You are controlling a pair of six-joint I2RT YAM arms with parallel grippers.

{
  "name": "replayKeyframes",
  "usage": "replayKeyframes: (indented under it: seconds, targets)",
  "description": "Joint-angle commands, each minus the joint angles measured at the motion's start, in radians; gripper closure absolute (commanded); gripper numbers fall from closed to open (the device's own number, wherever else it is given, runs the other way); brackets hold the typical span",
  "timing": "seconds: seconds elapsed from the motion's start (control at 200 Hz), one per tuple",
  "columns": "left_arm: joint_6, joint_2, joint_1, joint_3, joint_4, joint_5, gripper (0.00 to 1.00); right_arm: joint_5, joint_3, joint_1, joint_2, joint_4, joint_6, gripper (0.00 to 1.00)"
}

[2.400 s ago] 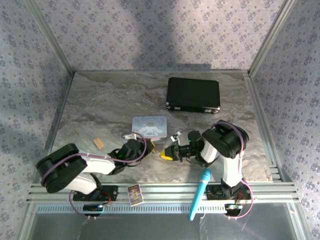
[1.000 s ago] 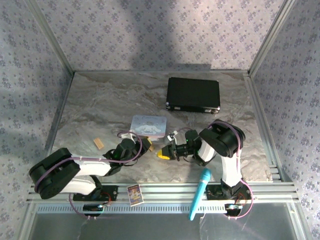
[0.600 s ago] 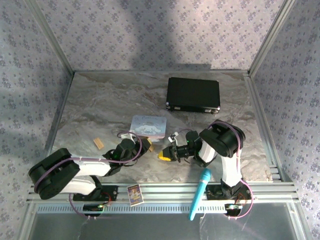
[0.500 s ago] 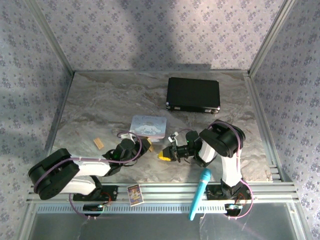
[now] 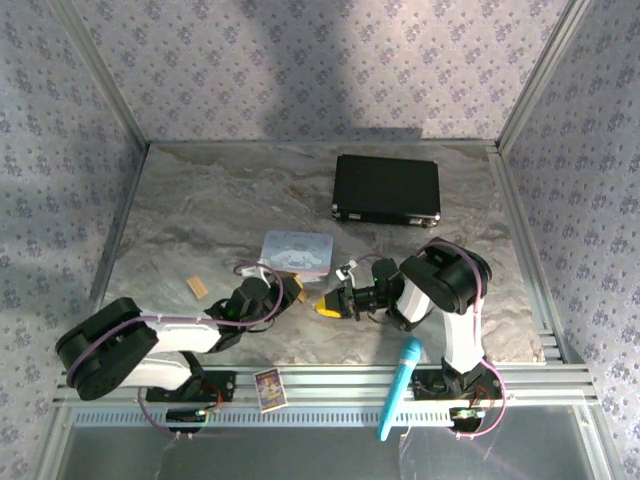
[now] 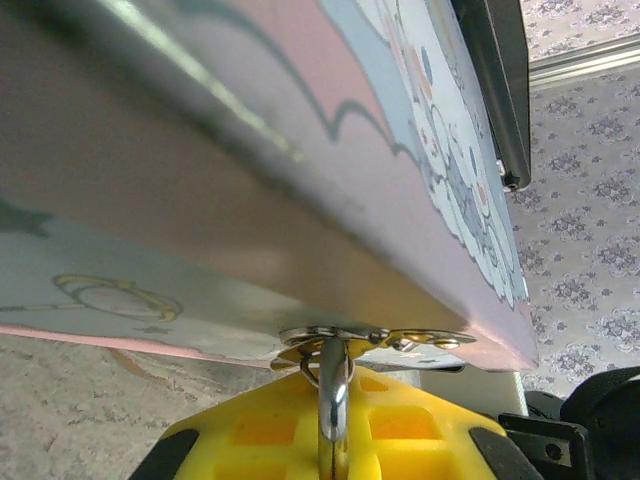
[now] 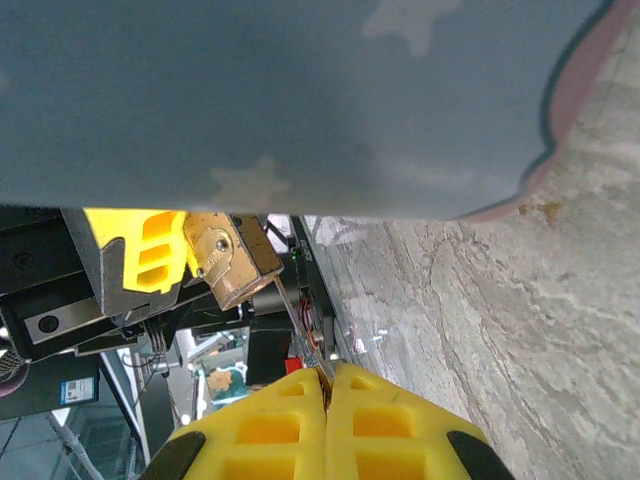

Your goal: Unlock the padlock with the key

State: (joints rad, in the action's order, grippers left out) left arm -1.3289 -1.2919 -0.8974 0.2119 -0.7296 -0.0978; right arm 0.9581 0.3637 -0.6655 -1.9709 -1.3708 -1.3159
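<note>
Your left gripper (image 6: 330, 445) has its yellow ribbed fingers (image 6: 250, 435) pinched on the tiny brass-gold padlock (image 7: 232, 264). The left wrist view gives you only its thin silver shackle (image 6: 333, 385), which rises from between the pads through the silver hasp (image 6: 372, 339) on the rim of the pastel pink-and-blue tin (image 6: 330, 170). The squarish brass body is cut off there. You find it in the right wrist view, tucked against one yellow finger under the tin's edge.

Your right gripper (image 7: 325, 392) has its yellow fingers (image 7: 400, 425) pressed tight together, aimed at that body and a little apart from it. You cannot tell whether the thin silvery metal key sits in their seam; it is too small to make out.

From above, both grippers meet at the tin's near-right corner, around the middle of the marbled grey table (image 5: 200, 200), and the lock itself is a blur. The black rectangular case (image 5: 387, 188) lies toward the far right corner.

Compared with 2.4 s ago, the right gripper's tip sits slightly closer to the tin, and the left arm's elbow lies nearer the table's near-left corner.
</note>
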Motion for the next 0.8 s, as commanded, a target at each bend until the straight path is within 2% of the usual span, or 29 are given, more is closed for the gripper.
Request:
replayKeyframes:
  seconds: [0.0, 0.795]
  targets:
    - [0.017, 0.008, 0.002, 0.022, -0.061, -0.009, 1.00, 0.011, 0.000, -0.009, -0.006, -0.019, 0.033, 1.00]
    - [0.010, -0.035, -0.002, 0.032, -0.060, -0.010, 1.00, 0.002, -0.028, -0.006, 0.010, -0.022, 0.053, 1.00]
